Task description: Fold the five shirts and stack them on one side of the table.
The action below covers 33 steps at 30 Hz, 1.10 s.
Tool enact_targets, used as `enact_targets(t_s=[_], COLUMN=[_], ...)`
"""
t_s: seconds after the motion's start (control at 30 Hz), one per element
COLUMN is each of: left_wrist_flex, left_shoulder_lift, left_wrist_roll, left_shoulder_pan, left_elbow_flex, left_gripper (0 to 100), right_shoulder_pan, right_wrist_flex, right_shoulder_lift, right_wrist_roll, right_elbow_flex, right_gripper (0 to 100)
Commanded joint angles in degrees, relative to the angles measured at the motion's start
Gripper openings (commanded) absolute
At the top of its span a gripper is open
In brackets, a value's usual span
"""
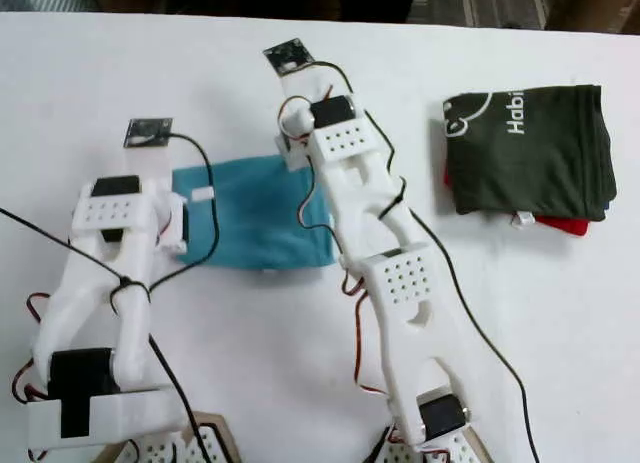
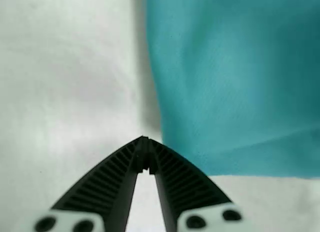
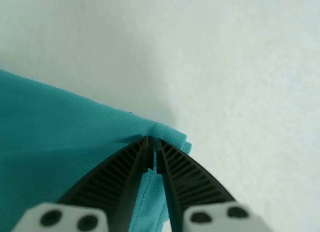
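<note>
The teal shirt lies flat in the middle of the white counter. A stack of folded shirts sits at the upper right. The right jaws are shut tight on a corner of the teal shirt. The left jaws are shut on nothing, just beside its edge.

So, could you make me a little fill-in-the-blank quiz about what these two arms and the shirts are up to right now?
1. The right gripper is shut on a ___ of the teal shirt.
2. The left gripper is shut beside that shirt's edge and holds ___.
3. The top shirt of the folded stack is dark ___.

Missing words: corner; nothing; green.
</note>
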Motion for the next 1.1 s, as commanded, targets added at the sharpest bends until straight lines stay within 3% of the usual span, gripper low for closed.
enact_targets(t_s=[0.0, 0.3, 0.7, 0.93, 1.07], left_wrist_flex=[0.44, 0.0, -8.26, -8.0, -3.96], left_shoulder_lift=[-2.29, -2.2, -2.29, -2.64, -2.73], left_wrist_roll=[0.53, 0.18, -1.32, -1.58, -1.58], left_shoulder_pan=[4.04, 6.33, 6.59, 6.59, 6.59], left_elbow_flex=[-1.98, -1.19, 11.03, 7.78, 3.65], left_gripper=[3, 3, 3, 3, 3], right_shoulder_pan=[0.13, 0.31, 0.31, 0.31, 0.4], right_wrist_flex=[0.75, 0.84, 0.84, 0.75, 1.71], right_shoulder_lift=[-0.4, -0.4, -0.31, 1.27, -2.15], right_wrist_roll=[0.0, 0.0, 0.0, 0.0, 0.0], right_elbow_flex=[-2.64, -2.64, -2.64, -3.25, -3.25], right_gripper=[2.2, 2.2, 2.2, 2.2, 2.2])
